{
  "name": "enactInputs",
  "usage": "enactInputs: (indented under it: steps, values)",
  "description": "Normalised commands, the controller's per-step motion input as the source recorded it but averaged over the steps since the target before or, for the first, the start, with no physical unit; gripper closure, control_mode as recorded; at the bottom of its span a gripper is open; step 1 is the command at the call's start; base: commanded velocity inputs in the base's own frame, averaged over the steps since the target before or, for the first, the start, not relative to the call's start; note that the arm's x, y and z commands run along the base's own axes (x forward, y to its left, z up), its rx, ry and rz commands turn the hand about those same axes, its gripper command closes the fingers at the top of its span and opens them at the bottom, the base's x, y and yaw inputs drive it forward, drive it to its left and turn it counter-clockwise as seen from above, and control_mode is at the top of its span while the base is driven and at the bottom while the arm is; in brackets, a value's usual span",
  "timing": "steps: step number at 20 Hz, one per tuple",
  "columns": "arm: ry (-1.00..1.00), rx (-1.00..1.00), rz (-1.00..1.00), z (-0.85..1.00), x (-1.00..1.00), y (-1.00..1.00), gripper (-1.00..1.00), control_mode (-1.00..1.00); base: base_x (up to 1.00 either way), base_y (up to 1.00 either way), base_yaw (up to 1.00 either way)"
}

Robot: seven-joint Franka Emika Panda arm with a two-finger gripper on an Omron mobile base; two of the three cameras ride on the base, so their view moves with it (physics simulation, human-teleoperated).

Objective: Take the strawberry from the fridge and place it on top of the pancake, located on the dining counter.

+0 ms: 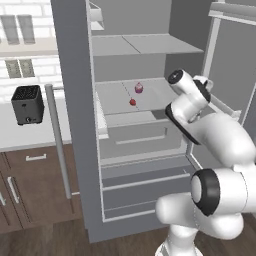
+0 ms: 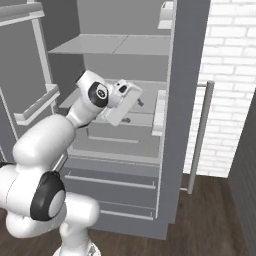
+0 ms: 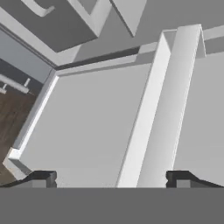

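Observation:
The fridge (image 1: pixel 75 125) stands with both doors open. On its middle shelf (image 1: pixel 115 95) lies the tiny red strawberry (image 1: pixel 132 102), and a pinkish-purple round item (image 1: pixel 139 88) sits just behind it. My gripper (image 2: pixel 134 111) is held at that shelf's height, at the front right of the opening, to the right of the fruit and apart from it. In the hand view the gripper (image 3: pixel 111 179) is open facing the pale grey inside of the right fridge door, its fingertips (image 3: pixel 43 178) wide apart with nothing between them. The pancake and the dining counter are out of view.
A black toaster (image 1: pixel 27 104) sits on the white worktop (image 1: pixel 30 135) left of the fridge, above brown cabinets (image 1: pixel 35 180). The left door's bar handle (image 1: pixel 57 140) juts forward. Door bins (image 2: pixel 35 107) line the right door. A white brick wall (image 2: pixel 230 75) flanks the fridge.

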Motion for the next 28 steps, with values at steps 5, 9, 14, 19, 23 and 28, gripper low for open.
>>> enactInputs:
  steps: [5,9,14,19,23,28]
  values:
    - [0.0,0.43,-0.02,0.0,-0.25,0.73,-1.0,-1.0,0.0,0.0,0.0]
    - [0.0,0.57,-0.06,-0.01,-0.23,0.71,-1.0,-1.0,0.0,0.0,0.0]
    - [-0.01,0.58,-0.26,-0.05,-0.58,0.64,-1.0,-1.0,0.0,0.0,0.0]
    - [-0.08,0.25,-0.52,0.06,-0.78,0.2,-1.0,-1.0,0.0,0.0,0.0]
    - [-0.01,0.03,-0.34,0.04,-0.6,0.0,-1.0,-1.0,0.0,0.0,0.0]
    - [0.0,0.03,-0.02,-0.24,-0.35,0.02,-1.0,-1.0,0.0,0.0,0.0]
